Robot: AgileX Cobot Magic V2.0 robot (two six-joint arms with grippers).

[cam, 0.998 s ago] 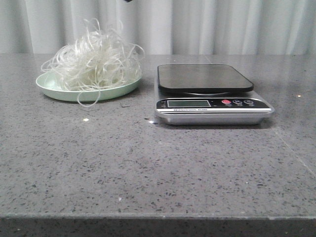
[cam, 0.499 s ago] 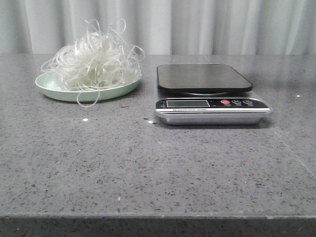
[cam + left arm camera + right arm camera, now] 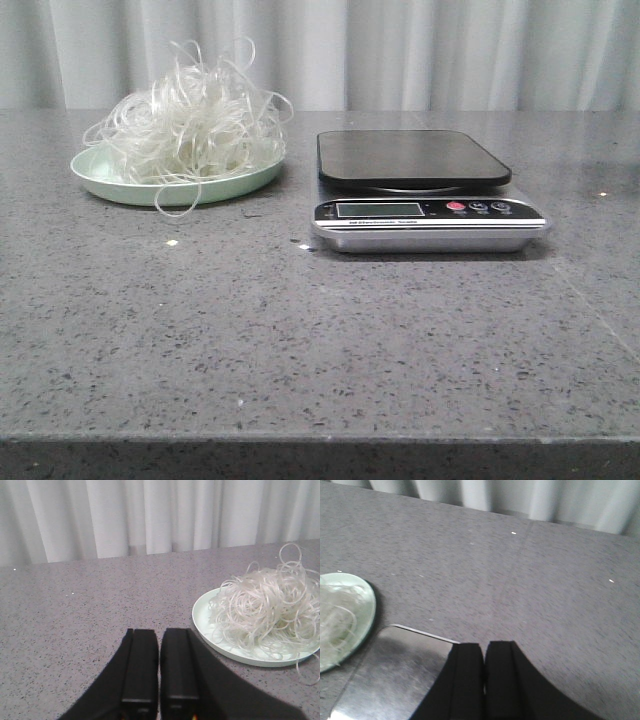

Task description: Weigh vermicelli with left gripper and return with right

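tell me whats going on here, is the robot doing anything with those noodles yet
Yes, it has already handled them. The vermicelli sits in a loose heap on the pale green plate, left of the kitchen scale, whose platform has nothing on it. Neither arm shows in the front view. In the wrist views the left gripper is shut and holds nothing, with the plate off to its right, and the right gripper is shut above the scale's edge. The weighing is over and the vermicelli is back on the plate.

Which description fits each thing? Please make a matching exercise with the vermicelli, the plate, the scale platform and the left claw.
Things:
1. vermicelli
2. plate
3. scale platform
4. left claw

Descriptions:
A. pale green, on the table left of the scale
B. shut, holding nothing
C. piled on the plate, one loop hanging over the rim
D. dark, with nothing on it

Pairs: 1-C, 2-A, 3-D, 4-B
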